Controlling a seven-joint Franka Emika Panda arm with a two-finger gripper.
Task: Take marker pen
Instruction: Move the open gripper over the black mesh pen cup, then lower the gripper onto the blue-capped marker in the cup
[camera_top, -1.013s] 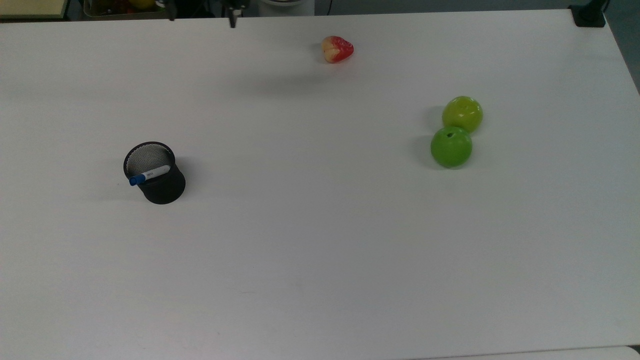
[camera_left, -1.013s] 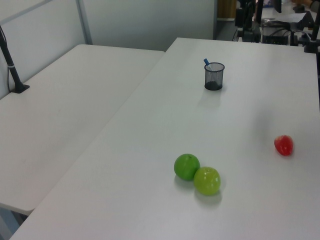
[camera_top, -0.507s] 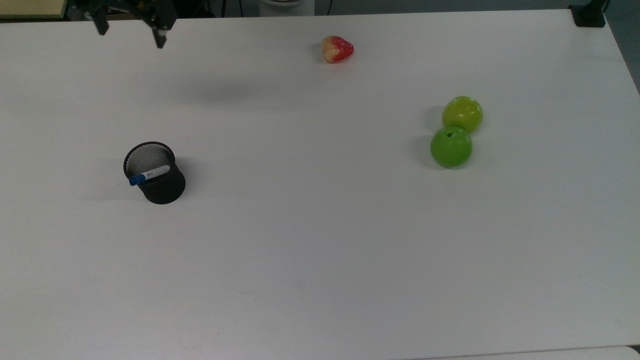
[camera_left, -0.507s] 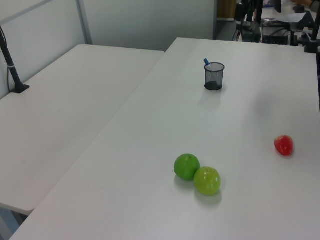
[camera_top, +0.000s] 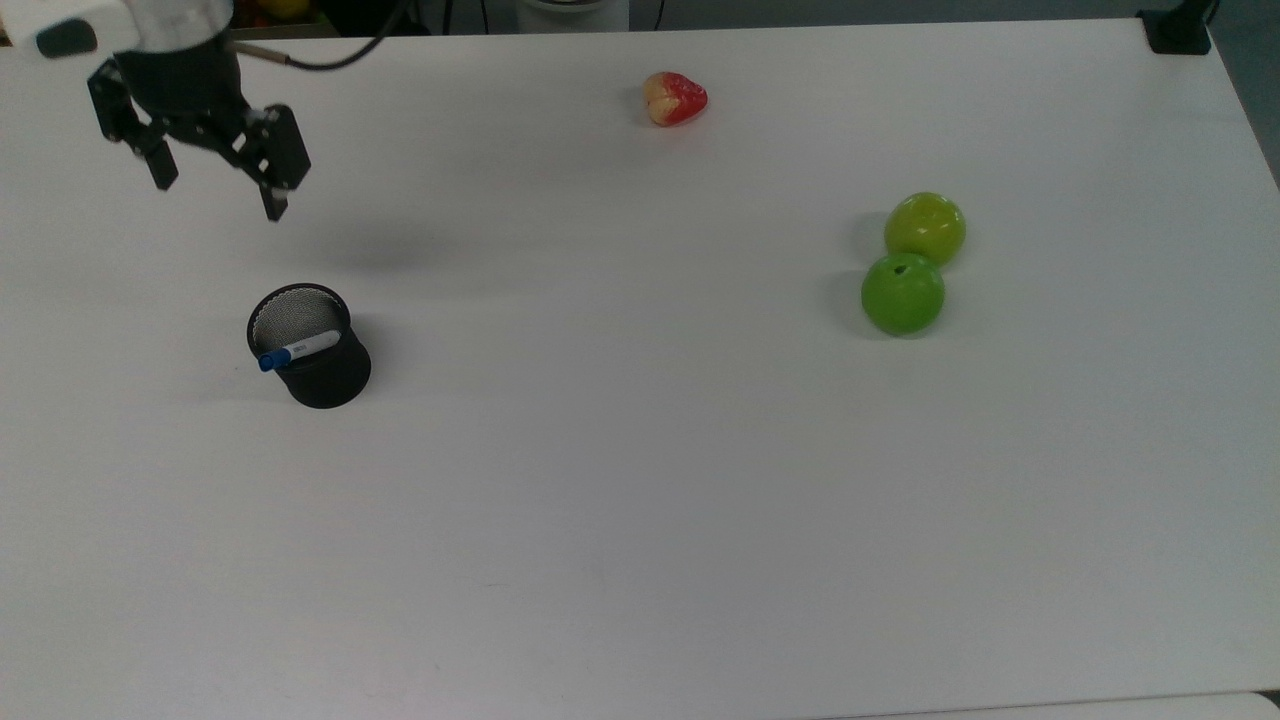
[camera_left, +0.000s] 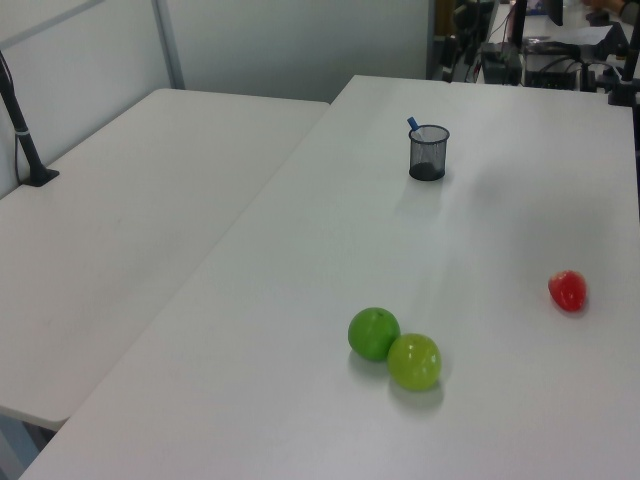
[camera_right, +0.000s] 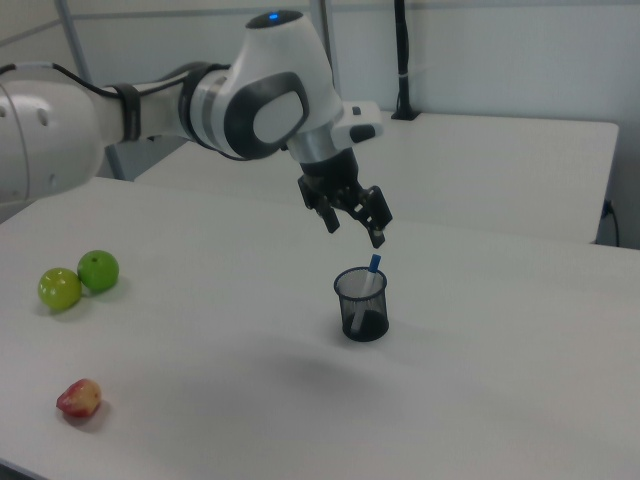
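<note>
Near the table's (camera_top: 640, 520) left edge in the top view, a black mesh cup (camera_top: 312, 350) stands upright with the marker pen (camera_top: 297, 349) leaning inside it, blue cap poking above the rim. The pincer (camera_top: 218, 198) hangs in the air between the cup and the far left corner of the table, its two fingers spread wide and holding nothing. In the right view the pincer (camera_right: 353, 228) sits above and slightly to the right view's left of the cup (camera_right: 363, 305), close to the pen's (camera_right: 372, 276) raised cap.

The step in hand appears to be the approach. To do it well, the arm would likely need to centre the spread fingers over the exposed cap, line them across the slanted barrel, and descend only far enough to pinch above the rim. Catching the rim could tip the light cup. Two green apples (camera_top: 908, 262) and a red fruit (camera_top: 675, 98) lie well apart from it.
</note>
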